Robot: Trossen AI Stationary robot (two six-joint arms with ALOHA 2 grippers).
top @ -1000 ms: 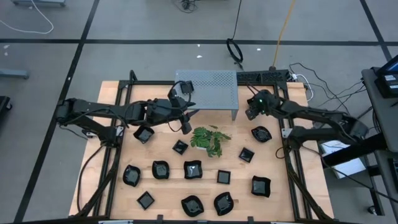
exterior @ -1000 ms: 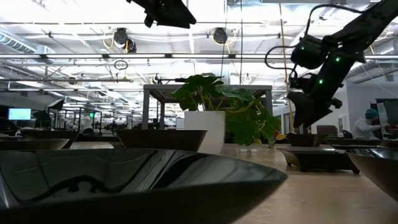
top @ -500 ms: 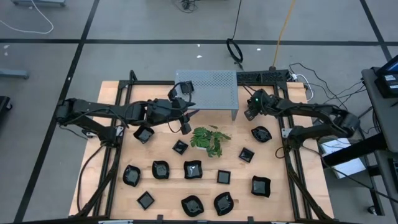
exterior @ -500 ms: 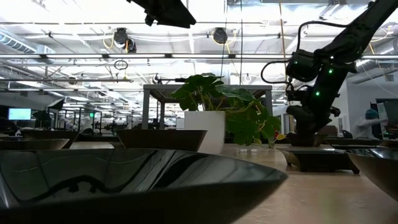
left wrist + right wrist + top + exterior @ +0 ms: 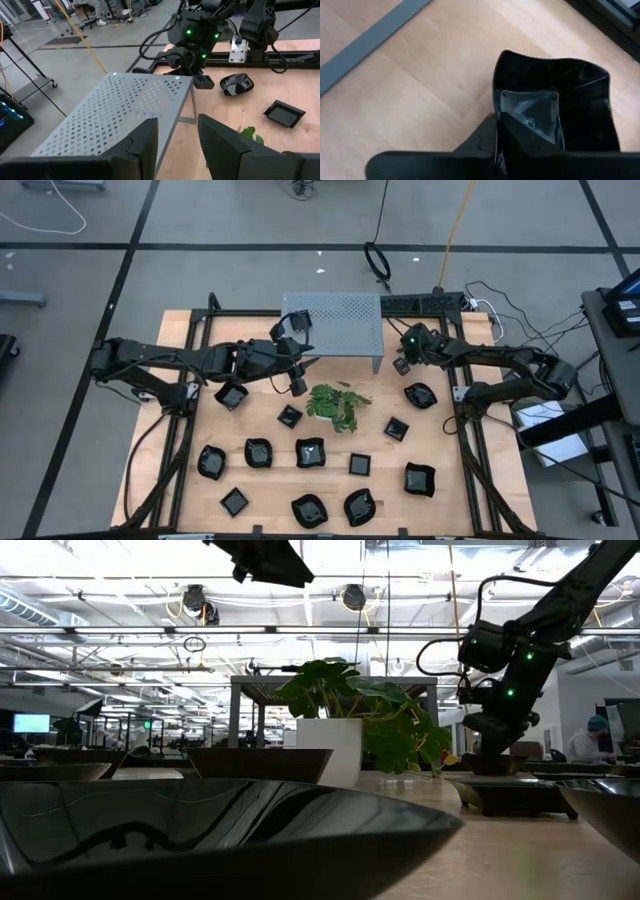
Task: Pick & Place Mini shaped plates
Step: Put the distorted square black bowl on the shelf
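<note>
Since the earlier frame the right gripper (image 5: 402,366) has moved down toward the table and its jaws have closed; the left arm is unchanged.

High view: the right gripper hangs just beside the right front leg of the grey perforated stand (image 5: 335,320), with a wavy-rimmed plate (image 5: 420,395) near it on the wooden table (image 5: 180,430). The right arm reaches in from the right edge, elbow bent. The left gripper (image 5: 297,380) hovers between the stand and the green sprig (image 5: 337,404), its arm stretched almost straight across from the left. The remaining black plates lie scattered over the near half of the table.

Low view: the right gripper (image 5: 490,745) points down at a slant, close above a dish.

Left wrist view: the left fingers (image 5: 145,142) stand partly apart, holding nothing, aimed over the stand (image 5: 120,115) at the right gripper (image 5: 202,82).

Right wrist view: the right fingers (image 5: 527,120) pinch the rim of the wavy-rimmed plate (image 5: 580,95), one inside the bowl, one outside; its long axis cannot be told.
</note>
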